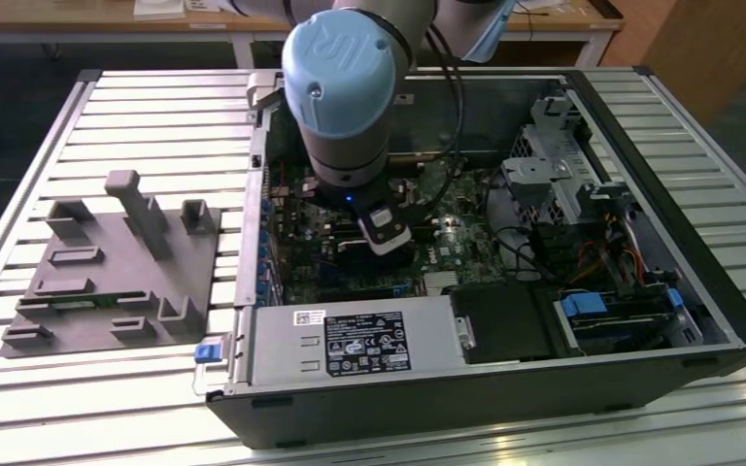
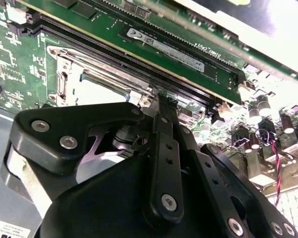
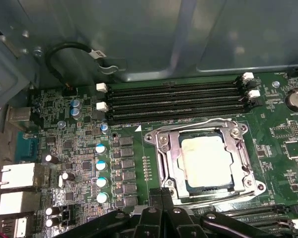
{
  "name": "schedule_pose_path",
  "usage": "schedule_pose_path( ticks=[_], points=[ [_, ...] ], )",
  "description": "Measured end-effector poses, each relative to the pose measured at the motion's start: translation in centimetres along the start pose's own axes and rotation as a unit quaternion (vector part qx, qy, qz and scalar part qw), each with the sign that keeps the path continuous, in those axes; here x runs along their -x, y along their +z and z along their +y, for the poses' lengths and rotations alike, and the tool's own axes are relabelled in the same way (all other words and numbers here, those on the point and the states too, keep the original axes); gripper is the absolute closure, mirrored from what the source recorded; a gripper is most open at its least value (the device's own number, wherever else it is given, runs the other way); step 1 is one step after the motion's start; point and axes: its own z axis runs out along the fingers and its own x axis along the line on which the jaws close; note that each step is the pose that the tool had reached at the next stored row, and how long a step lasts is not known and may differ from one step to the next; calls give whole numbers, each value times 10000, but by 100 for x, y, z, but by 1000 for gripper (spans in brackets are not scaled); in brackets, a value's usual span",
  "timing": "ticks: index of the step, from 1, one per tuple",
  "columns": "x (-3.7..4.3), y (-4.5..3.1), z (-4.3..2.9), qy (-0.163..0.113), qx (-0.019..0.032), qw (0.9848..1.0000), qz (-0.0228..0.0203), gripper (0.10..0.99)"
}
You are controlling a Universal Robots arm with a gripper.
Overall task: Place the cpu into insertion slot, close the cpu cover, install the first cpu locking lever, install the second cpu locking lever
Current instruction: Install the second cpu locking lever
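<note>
"Chip (image 3: 207, 161) was already down in the insertion slot (image 3: 207, 186), wasn't it?"

"It was, lying flat, with the cpu cover (image 3: 241, 163) folded over it and framing the metal top. The hand (image 3: 162, 208) hung just beside the near edge of the socket, its fingers (image 3: 153, 214) pressed together with nothing between them."

"How would that chip handle?"

"Light, stiff and delicate, I'd say. I'd take it by its edges only. The cover looked thin and springy, so I'd press it on the frame."

"What did each camera give you?"

"The first wrist view showed the whole socket and the memory slots (image 3: 179, 99) on its far side. The exterior view showed the arm reaching into the open computer case (image 1: 684, 291) on the slatted surface (image 1: 152, 107), with a grey fixture (image 1: 114, 272) at that view's left."
</note>
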Motion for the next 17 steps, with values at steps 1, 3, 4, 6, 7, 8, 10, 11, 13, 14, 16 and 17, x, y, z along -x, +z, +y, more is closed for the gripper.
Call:
schedule_pose_path(
  ticks=[1, 3, 4, 6, 7, 8, 10, 11, 13, 14, 16, 17],
  points=[
    [-3, 6, -2, 1, 1, 10000, 0, 980],
    [-8, 19, -9, 0, -1, 10000, 0, 980],
    [-10, 26, -13, 0, -2, 10000, 1, 980],
    [-13, 34, -17, 1, -4, 10000, 2, 980],
    [-13, 35, -17, 1, -4, 10000, 2, 980],
    [-13, 34, -16, 1, -2, 10000, 1, 980],
    [-11, 10, -5, 0, 2, 10000, -1, 980],
    [-10, -11, 5, 0, 4, 10000, -1, 980],
    [-8, -68, 26, 0, 0, 10000, 0, 980],
    [-6, -98, 39, 0, 0, 10000, 0, 980],
    [-4, -157, 63, 0, -3, 10000, 0, 980],
    [-3, -174, 70, 0, -5, 10000, 0, 980]
  ],
)
